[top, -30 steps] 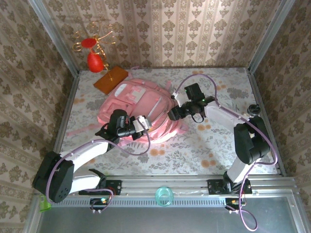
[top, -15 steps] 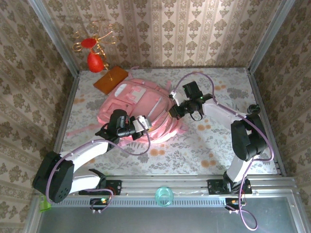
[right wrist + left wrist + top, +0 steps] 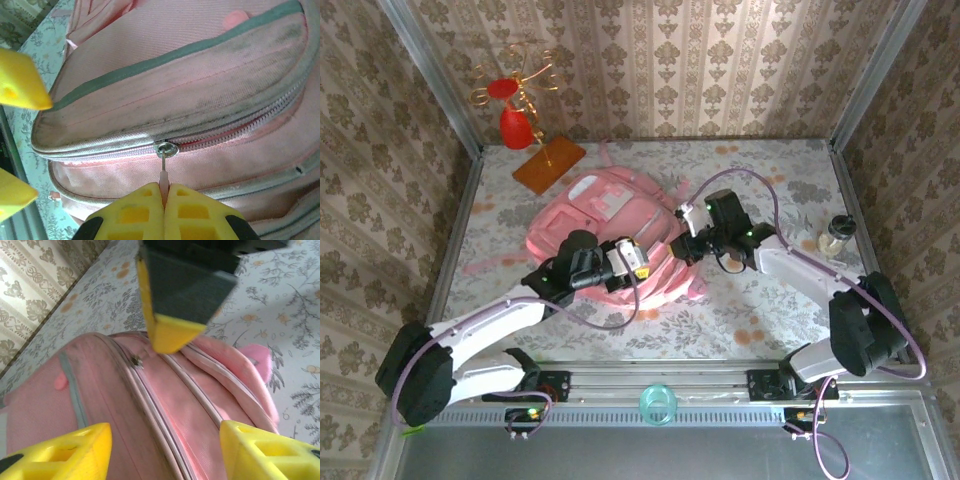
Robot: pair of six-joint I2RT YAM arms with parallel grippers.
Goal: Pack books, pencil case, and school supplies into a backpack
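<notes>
Since a second ago the left end effector (image 3: 165,430) has opened above the backpack (image 3: 175,75); mid-zipping, the right end effector (image 3: 165,192), clamped on the zipper pull (image 3: 163,172), must next draw it steadily along the track.

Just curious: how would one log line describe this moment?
right gripper: shut on zipper pull | left gripper: open above backpack

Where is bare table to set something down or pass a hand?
Free: back right, bordered by backpack, right arm and walls; front strip between backpack and the rail. Crowded: the middle, where left gripper and right gripper, pinching the zipper pull, meet over the backpack; back left, with the orange board and wire stand.
</notes>
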